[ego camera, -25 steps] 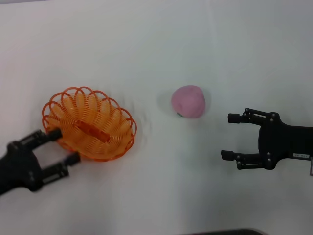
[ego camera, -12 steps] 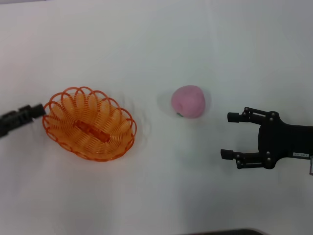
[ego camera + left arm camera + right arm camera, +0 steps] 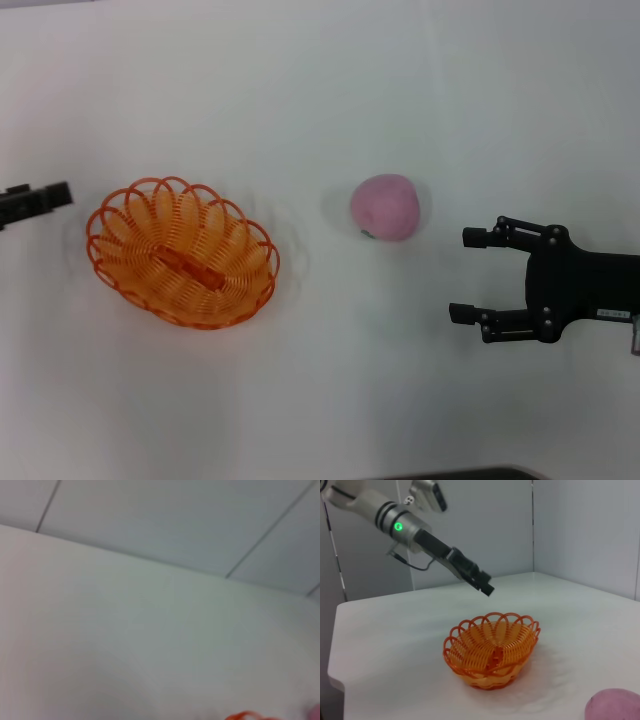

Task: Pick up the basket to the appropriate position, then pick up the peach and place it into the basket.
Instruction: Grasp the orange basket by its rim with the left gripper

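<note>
While the basket sat at nine o'clock on the worktop, the peach lay outside it, unpicked; my right tool waited wide open, my left tool's state I could not tell.

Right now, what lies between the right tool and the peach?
Nothing: in the head view only bare white table separates the open right tool from the peach.
</note>
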Available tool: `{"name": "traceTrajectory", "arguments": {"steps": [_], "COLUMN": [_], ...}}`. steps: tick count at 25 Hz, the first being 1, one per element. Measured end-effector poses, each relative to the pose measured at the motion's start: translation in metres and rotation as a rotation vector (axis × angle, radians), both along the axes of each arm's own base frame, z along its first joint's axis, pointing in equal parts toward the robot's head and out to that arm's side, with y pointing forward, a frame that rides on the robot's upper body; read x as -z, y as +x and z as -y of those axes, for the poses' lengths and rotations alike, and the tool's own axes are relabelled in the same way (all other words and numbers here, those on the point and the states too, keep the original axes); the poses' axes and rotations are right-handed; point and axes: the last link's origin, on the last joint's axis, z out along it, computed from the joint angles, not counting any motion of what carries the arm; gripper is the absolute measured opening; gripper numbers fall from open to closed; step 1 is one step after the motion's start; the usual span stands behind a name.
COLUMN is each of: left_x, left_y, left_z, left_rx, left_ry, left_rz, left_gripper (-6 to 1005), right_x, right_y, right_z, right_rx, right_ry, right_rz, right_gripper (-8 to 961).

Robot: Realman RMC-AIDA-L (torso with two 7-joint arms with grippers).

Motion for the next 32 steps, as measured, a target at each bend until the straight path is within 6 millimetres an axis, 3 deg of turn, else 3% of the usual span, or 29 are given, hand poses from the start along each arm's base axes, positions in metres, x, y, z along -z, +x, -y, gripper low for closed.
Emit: {"name": "traceTrajectory", "arguments": {"steps": [5,21,32], "left_x": [0.015,0.042,0.05], "left_y": [0.019,0.06,0.069], "left_z": [-0.017,-0.054,-0.063], "left_rx": [0.064,0.164,0.132], "left_ry": [-0.091,-0.256,-0.32], "left_rz": [-0.224,-0.535,-0.595], "left_gripper": [781,772,766], "right_x": [0.0,-0.002,-0.001], "right_y": [0.0,0.003,0.003], "right_z": [0.0,0.002,0.003], "right_rx": [0.0,0.009,0.015], "right_ry": [0.0,0.002,0.002], "right_rz": [0.0,0.002,0.002], "right_gripper": [928,928,928]}}
